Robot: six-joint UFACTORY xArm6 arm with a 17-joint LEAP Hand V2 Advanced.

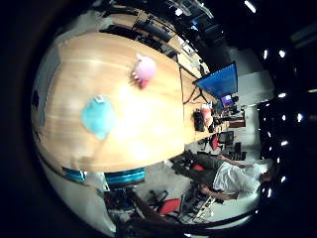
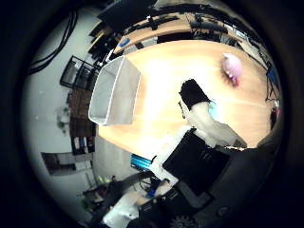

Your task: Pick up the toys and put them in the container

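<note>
A pink plush toy [image 1: 144,69] and a light blue plush toy [image 1: 98,117] lie apart on the wooden table [image 1: 148,129]. A white, empty container [image 2: 115,91] stands at the table's edge.

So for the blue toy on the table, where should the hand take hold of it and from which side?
The blue toy looks soft and rounded, lying alone on the wooden table, well apart from the pink toy. Probably best to come straight down from above and curl the fingers round its bulging middle, since nothing crowds its sides and no handle or narrow part shows.
</note>
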